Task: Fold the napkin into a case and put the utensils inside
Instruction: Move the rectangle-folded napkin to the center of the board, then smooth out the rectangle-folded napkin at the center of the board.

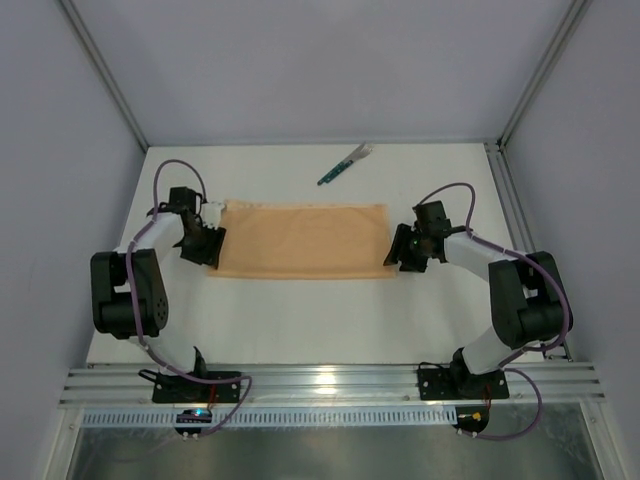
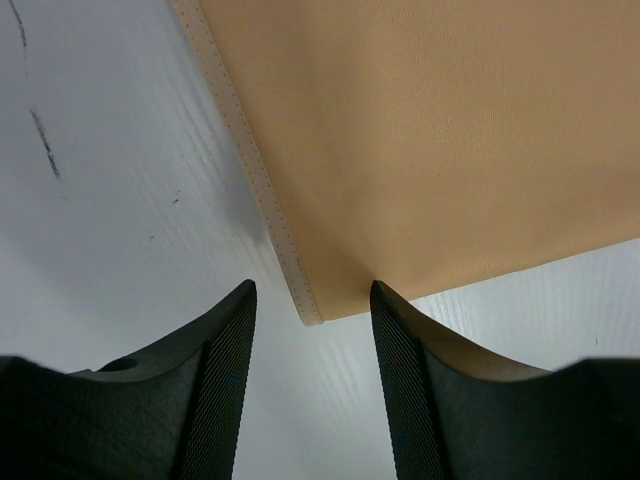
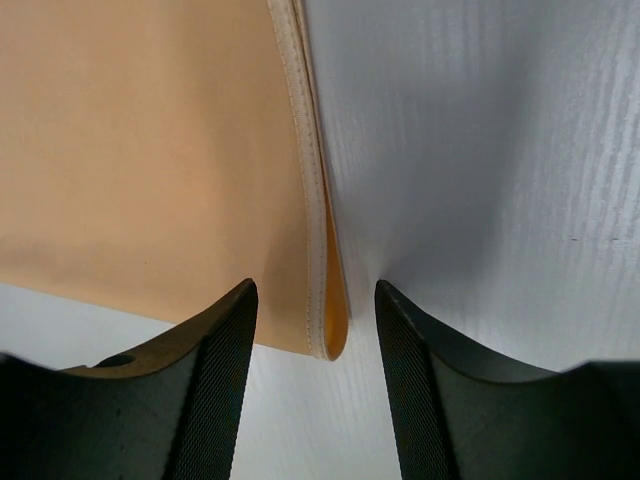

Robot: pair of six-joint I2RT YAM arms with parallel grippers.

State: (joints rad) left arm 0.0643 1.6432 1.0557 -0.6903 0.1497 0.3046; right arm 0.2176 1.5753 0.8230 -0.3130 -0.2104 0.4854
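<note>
I note the napkin (image 1: 300, 240) lies lengthwise between left fingers (image 2: 225, 380) and right fingers (image 3: 225, 380), both pairs apart, each seemingly straddling a corner.

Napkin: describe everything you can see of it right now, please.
The plain peach-tan cloth napkin lies flat and smooth on the white table as a wide rectangle, with a paler stitched hem along its left end. At its right end a doubled edge shows two layers, so it looks folded in half. The left gripper and right gripper each straddle a corner at their own end, jaws open, not pinching the cloth.
</note>
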